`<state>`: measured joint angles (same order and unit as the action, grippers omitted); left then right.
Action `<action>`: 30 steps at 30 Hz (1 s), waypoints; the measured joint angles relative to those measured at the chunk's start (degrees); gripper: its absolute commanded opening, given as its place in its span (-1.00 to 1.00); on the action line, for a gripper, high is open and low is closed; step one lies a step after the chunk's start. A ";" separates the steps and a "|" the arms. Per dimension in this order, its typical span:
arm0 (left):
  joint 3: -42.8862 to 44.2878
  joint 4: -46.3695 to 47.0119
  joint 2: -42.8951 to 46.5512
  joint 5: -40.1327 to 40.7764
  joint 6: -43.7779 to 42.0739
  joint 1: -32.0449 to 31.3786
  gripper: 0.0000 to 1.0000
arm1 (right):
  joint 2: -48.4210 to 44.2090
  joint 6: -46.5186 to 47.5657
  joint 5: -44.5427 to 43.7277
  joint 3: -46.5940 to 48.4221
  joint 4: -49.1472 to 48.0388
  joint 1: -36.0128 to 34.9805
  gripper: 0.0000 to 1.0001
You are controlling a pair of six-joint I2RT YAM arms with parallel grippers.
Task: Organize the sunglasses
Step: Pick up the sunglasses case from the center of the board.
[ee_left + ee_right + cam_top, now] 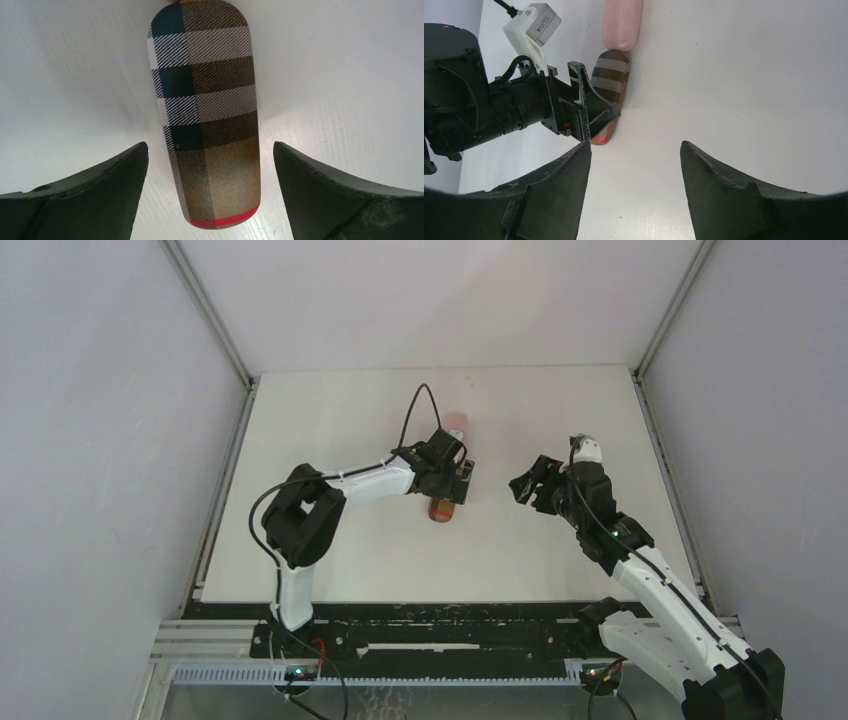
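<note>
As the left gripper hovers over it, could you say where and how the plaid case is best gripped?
Grip the plaid case mid-length across its narrow width, from above: it lies flat, long sides free, pink case against one end.

Plain white table [560,560], matte, bare over most of its surface. Two oblong cases lie flat near middle. Pink case [622,22] lies farther back. Brown plaid case [210,115] has dark-blue and white checks along one side and red stripe at near end. Cases in line, end to end, ends appear touching.
</note>
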<state>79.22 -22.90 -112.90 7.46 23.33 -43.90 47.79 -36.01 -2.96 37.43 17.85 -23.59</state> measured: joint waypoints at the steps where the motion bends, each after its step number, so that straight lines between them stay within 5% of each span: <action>1: 0.00 -0.37 -0.20 0.11 -0.02 -0.02 0.88 | -0.07 0.02 0.00 0.00 0.15 0.00 0.30; 15: -0.07 -1.20 -1.97 -0.13 -0.66 -0.02 0.08 | -0.85 0.04 0.04 0.00 1.79 0.28 0.24; 23: -5.73 -1.92 9.62 0.33 -0.44 1.01 0.03 | -2.89 0.04 0.39 0.00 2.19 0.28 0.23; 30: -5.86 -0.22 16.26 0.76 -0.46 10.67 0.03 | -3.26 0.07 0.81 0.00 3.54 0.31 0.23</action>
<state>73.36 -23.11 -96.64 8.23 22.87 -33.23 44.53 -35.94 -2.15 37.43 21.39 -23.29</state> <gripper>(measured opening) 0.670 0.614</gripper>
